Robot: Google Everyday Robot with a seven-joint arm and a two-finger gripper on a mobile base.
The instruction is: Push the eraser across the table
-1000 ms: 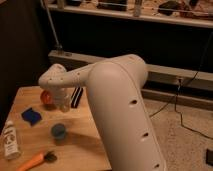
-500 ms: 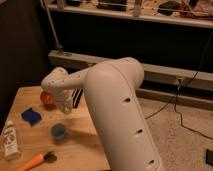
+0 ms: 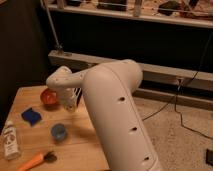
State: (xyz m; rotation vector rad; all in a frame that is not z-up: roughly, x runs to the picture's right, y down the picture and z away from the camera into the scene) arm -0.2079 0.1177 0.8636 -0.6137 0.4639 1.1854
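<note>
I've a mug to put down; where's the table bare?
Bare wood: the far left corner behind the blue sponge, and the near strip between the blue cup and the arm. Crowded by the orange bowl, where the claw hangs by the eraser.

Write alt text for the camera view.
A white robot arm reaches over the table, its hand low beside the eraser and an orange bowl. Nearer the front lie a blue block, blue cup, bottle and brush.

Black, white-striped eraser [image 3: 78, 94] on pale plank surface [image 3: 82, 145], near far edge, half-hidden beside gripper [image 3: 70, 103].
</note>
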